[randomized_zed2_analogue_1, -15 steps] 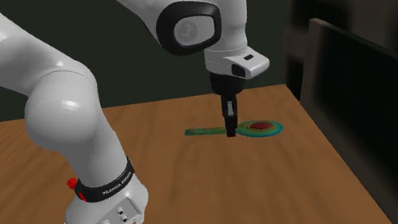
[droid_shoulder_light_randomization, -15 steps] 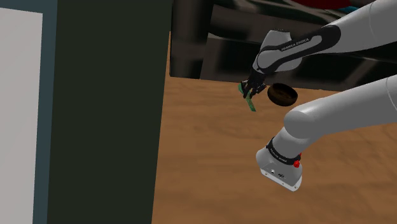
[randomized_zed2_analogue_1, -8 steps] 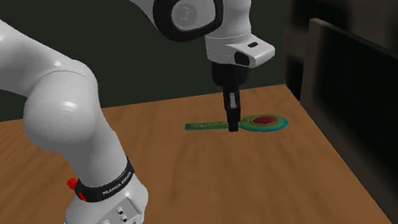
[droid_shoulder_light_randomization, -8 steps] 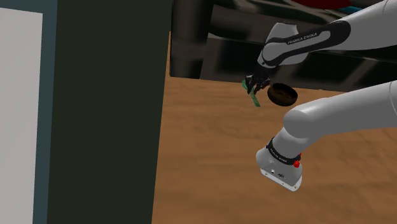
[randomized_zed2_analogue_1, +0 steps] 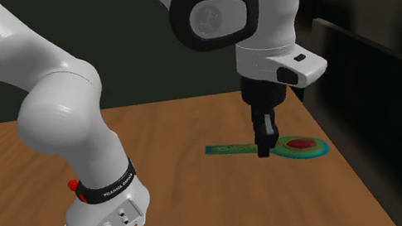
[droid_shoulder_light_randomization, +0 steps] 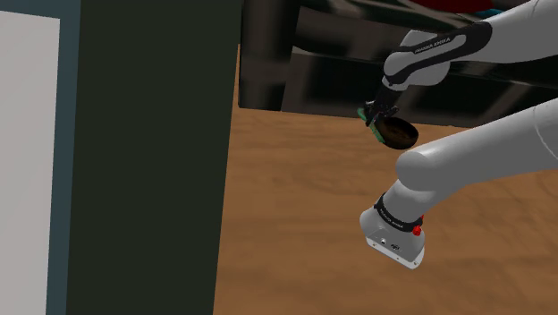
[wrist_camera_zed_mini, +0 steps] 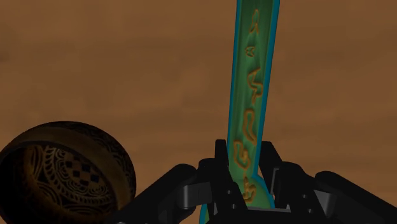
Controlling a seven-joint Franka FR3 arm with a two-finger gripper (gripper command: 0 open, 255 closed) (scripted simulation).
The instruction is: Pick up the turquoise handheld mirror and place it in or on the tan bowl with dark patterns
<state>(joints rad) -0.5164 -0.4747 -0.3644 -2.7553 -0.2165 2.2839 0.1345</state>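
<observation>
My black gripper (randomized_zed2_analogue_1: 264,153) is shut on the handle of the turquoise-green handheld mirror (randomized_zed2_analogue_1: 230,147), which hangs level above the wooden table (randomized_zed2_analogue_1: 190,210). The mirror's round head (randomized_zed2_analogue_1: 304,147) has a red centre. In the wrist view the patterned handle (wrist_camera_zed_mini: 251,95) runs out from between my fingers (wrist_camera_zed_mini: 216,168). The brown bowl with dark patterns (wrist_camera_zed_mini: 63,172) stands on the table just beside the gripper (wrist_camera_zed_mini: 245,184). In the shoulder view the gripper (droid_shoulder_light_randomization: 380,112) and mirror (droid_shoulder_light_randomization: 365,114) hover at the left rim of the bowl (droid_shoulder_light_randomization: 400,134).
A tall dark cabinet (droid_shoulder_light_randomization: 152,152) fills the shoulder view's left. Dark furniture (droid_shoulder_light_randomization: 295,72) lines the table's far edge and rises at the second exterior view's right (randomized_zed2_analogue_1: 374,104). My arm's base (droid_shoulder_light_randomization: 393,237) stands on the table (droid_shoulder_light_randomization: 295,206).
The gripper has carried the mirror toward the shoulder view's right, from open table to the bowl's rim. In the second exterior view it moved right and nearer.
</observation>
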